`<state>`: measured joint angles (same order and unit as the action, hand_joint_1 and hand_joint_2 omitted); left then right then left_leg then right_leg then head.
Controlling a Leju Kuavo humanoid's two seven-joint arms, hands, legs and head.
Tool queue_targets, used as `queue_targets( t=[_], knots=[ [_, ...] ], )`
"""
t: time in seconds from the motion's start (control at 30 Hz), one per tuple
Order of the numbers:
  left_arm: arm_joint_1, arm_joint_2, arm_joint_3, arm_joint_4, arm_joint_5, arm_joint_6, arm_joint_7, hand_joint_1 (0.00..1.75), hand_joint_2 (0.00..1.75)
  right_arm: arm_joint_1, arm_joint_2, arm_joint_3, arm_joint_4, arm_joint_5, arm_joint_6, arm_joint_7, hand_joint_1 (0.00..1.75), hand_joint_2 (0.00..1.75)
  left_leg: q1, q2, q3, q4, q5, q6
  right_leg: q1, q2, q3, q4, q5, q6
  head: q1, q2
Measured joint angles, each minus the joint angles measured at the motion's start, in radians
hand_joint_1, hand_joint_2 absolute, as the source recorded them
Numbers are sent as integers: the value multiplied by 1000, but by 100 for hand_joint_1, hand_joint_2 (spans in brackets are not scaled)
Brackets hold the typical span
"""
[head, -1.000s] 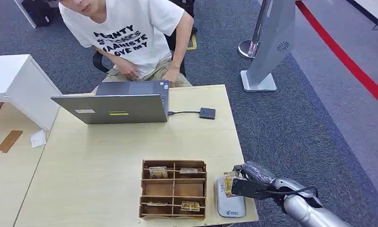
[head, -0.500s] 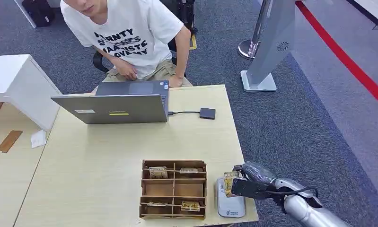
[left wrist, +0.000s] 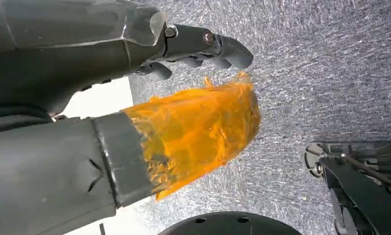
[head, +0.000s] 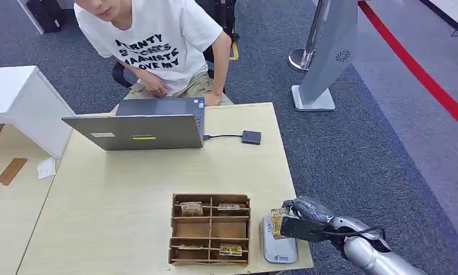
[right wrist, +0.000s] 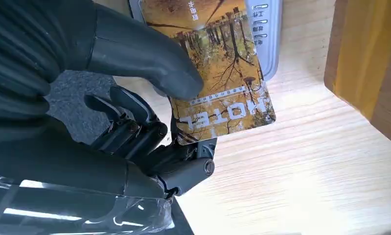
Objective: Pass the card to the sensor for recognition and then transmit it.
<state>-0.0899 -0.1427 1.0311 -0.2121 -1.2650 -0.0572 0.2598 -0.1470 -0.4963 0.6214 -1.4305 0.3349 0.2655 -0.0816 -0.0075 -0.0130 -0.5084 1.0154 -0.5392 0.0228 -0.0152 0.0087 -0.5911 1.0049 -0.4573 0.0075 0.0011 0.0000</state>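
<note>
Step in hand, judged: recognition phase. Card [right wrist: 218, 63] held over the sensor [head: 279, 247], a pale flat pad at the near right corner of the counter [head: 129, 189], just right of the wooden organizer [head: 210, 229]. Pinched by right hand [head: 298, 220] between thumb on the printed face and fingers [right wrist: 134, 132] behind; "HOTEL" lettering visible at the free end. From the right wrist view, far end of card overlapping the sensor's top; whether touching or hovering just above, unclear from these angles.

Pose: right forearm entering from near right, hand reaching leftward over the counter edge, card tilted rather than flat. Left hand [left wrist: 110, 98] hanging low over carpet, fingers open, holding nothing apparent; thumb wrapped in orange tape.

Next move, judged: card face to sit flat and close over the sensor for a read, then lift clear with pinch kept firm and carry toward the seated person [head: 157, 40] at the far side, behind the laptop [head: 134, 130]. Risk: thin card slipping in the pinch.
</note>
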Motion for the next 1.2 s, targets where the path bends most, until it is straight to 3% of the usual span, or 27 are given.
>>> queue_targets(
  t=[0.23,0.3,0.57,0.8,1.2],
  knots=[
    [0,0,0,0,-2,-2,0,0,0,-2,0,0,0,0,-4,-1,175,175,0,0,0,0,0,0,0,0,0,0,0,0,0,0],
    [0,0,0,0,1,-1,0,0,0,9,7,-11,-5,2,-38,-4,175,175,0,0,0,0,0,0,0,0,0,0,0,0,0,0],
    [1,-4,0,0,18,6,0,0,0,107,141,-131,-82,1,-194,-18,175,175,1,-1,-2,0,0,0,0,-1,-1,0,0,0,0,0],
    [1,-8,0,0,20,9,0,0,0,144,196,-183,-126,1,-200,-21,175,175,0,-1,-2,0,0,0,0,-1,-1,0,0,0,0,0],
    [1,-8,0,0,20,9,0,0,0,154,217,-204,-135,1,-200,-21,175,175,0,-1,-2,0,0,0,0,-1,-2,0,0,0,0,0]
  ],
)
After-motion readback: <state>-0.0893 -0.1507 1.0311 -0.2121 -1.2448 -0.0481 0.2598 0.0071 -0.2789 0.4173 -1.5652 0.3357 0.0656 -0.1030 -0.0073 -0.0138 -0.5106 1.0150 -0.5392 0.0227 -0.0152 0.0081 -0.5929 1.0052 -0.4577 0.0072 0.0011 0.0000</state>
